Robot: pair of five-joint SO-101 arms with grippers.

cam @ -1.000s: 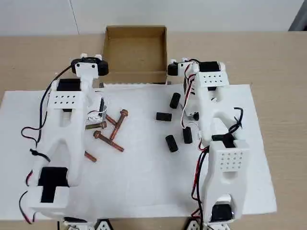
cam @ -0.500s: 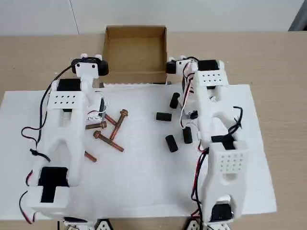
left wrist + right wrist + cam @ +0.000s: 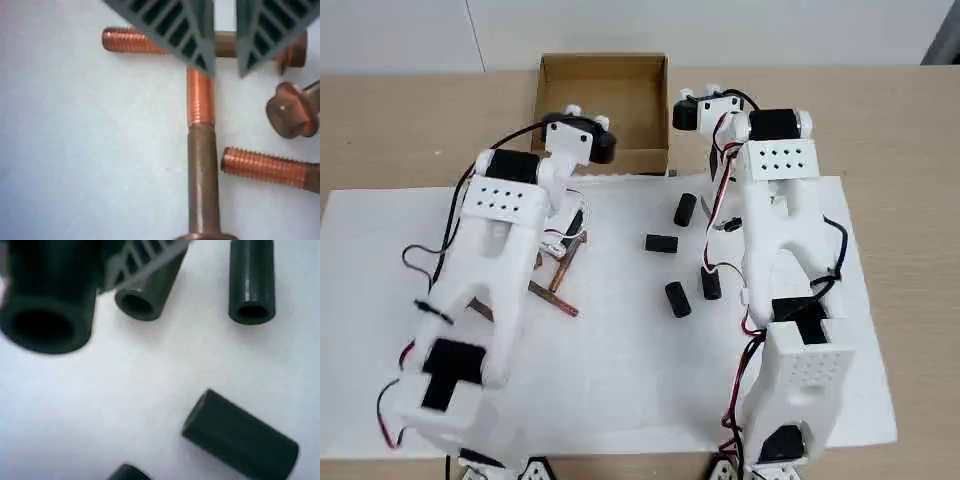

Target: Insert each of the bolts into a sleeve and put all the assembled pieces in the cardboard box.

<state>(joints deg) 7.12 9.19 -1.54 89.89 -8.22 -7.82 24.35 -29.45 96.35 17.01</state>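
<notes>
**Bolts** [image 3: 563, 268]: copper-coloured metal with bright threaded ends, duller smooth shanks and flanged hex heads. They lie flat in a loose cluster on the white sheet [image 3: 620, 380], at 9 o'clock of its centre, partly under the left arm.

**Sleeves** [image 3: 661, 243]: short black tubes, smooth and faintly glossy, with round open bores. Four lie scattered at 2 to 3 o'clock of the sheet's centre, beside the right arm and well apart from the bolts.

**Cardboard box** [image 3: 603, 105]: brown, square and open-topped, at 12 o'clock against the sheet's far edge.

**Left gripper** [image 3: 226, 60]: dark grey ribbed plastic fingers [image 3: 175, 25], parted by a narrow gap and gripping nothing. It hangs over a bolt that lies crosswise beneath the gap.

**Right gripper** [image 3: 125, 270]: grey ribbed plastic, low over the sleeves. How far it is open cannot be told. One sleeve sits between its fingers, and whether it is held is unclear.

**Table** [image 3: 900, 120]: pale wood grain.
</notes>
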